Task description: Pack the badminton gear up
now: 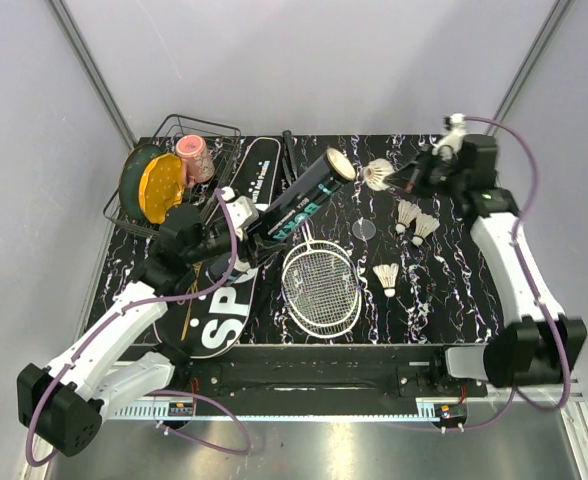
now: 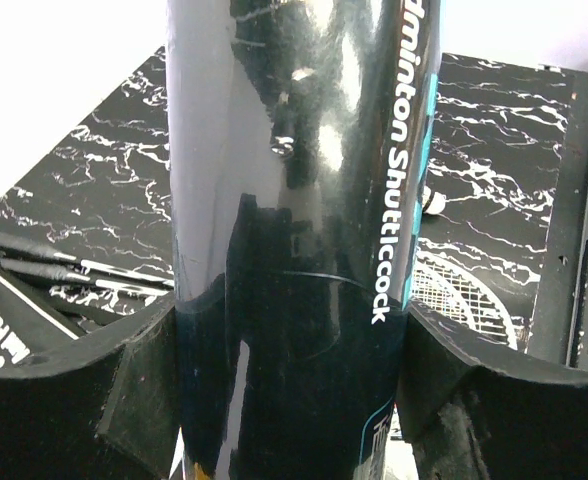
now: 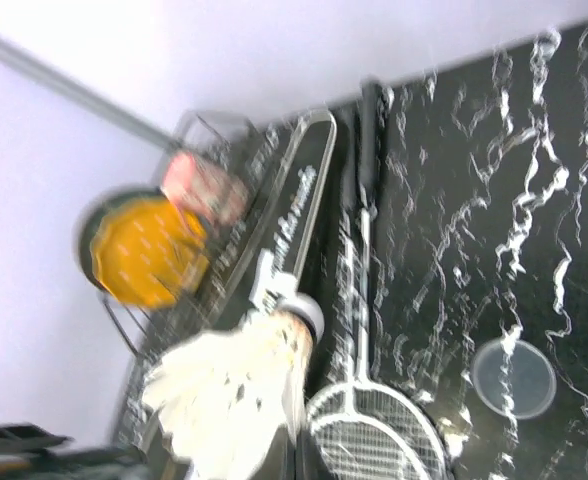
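Observation:
My left gripper (image 1: 239,228) is shut on the long black tube (image 1: 299,200) and holds it tilted, its open mouth (image 1: 340,165) pointing up and to the right. In the left wrist view the tube (image 2: 294,250) fills the gap between my fingers (image 2: 74,395). My right gripper (image 1: 404,180) is shut on a white shuttlecock (image 1: 378,174), held just in front of the tube's mouth (image 3: 309,315); the shuttlecock (image 3: 229,395) looks blurred. Three shuttlecocks (image 1: 406,213) (image 1: 424,226) (image 1: 387,276) lie on the table. Two rackets lie beside the black "SPORT" bag (image 1: 224,320).
A wire basket (image 1: 214,135) with yellow and green plates and a pink cup (image 1: 194,157) stands at the back left. A clear round lid (image 1: 364,229) lies on the black marbled table (image 1: 454,300), also in the right wrist view (image 3: 514,378). Grey walls surround the table.

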Tool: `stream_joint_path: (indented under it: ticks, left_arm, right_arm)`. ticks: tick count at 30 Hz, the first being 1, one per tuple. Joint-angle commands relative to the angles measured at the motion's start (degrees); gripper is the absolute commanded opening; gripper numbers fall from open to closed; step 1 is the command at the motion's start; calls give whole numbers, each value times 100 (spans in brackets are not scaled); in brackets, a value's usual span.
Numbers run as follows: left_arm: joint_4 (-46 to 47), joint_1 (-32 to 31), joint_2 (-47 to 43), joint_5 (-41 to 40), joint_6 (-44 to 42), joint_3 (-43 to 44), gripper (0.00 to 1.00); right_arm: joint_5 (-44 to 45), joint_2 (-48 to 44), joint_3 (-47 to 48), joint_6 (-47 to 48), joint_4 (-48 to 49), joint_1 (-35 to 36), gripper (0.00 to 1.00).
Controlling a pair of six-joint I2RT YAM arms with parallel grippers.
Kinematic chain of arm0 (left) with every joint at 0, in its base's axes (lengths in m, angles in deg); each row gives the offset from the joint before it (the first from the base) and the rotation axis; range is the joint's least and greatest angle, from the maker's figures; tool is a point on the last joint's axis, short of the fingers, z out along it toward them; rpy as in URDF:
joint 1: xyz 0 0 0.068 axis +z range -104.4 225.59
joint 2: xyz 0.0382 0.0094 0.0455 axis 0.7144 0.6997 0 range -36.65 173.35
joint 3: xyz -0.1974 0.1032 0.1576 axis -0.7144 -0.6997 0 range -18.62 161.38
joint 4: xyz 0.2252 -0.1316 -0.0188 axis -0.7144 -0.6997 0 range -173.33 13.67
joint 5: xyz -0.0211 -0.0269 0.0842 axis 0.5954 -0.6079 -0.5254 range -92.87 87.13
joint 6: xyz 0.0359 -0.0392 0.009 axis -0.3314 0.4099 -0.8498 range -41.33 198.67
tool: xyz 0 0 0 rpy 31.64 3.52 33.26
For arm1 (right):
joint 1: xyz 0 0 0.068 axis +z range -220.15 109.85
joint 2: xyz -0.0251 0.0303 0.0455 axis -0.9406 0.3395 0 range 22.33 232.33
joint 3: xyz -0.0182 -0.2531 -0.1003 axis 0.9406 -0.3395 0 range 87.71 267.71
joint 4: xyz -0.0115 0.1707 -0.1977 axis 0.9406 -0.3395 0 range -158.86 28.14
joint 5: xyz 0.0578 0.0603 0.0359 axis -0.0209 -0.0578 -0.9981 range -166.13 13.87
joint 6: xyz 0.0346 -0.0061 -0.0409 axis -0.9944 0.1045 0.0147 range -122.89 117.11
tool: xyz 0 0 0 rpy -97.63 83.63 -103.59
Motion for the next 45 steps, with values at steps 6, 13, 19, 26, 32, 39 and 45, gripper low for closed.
stream_joint_path:
  ticks: [6, 13, 19, 26, 32, 39, 45]
  left_arm:
    - [34, -27, -462, 359, -1490, -134, 3]
    - [-55, -9, -585, -284, -2079, -124, 4]
    - [700, -9, -901, -538, -1984, -775, 3]
    - [859, -9, -1095, -292, -1931, -871, 4]
    - [921, -9, -1280, -196, -1931, -960, 4]
    - [676, -9, -1104, 164, -1948, -793, 4]
    - [639, -44, -1121, 200, -2009, -837, 4]
  right_arm:
    - [-3161, -1634, 836, -1102, -1090, -731, 0]
    - [-2800, -1654, 1856, -354, -2382, -722, 0]
    - [-3239, -1311, 2234, -477, -2408, -635, 0]
    - [-3644, -1073, 1892, -566, -2259, -19, 0]
    - [-3214, -950, 1988, 5, -2900, 34, 0]
    - [-2748, -494, 2331, 559, -3498, 499, 0]
    - [-2396, -186, 2621, 656, -3498, 684, 26]
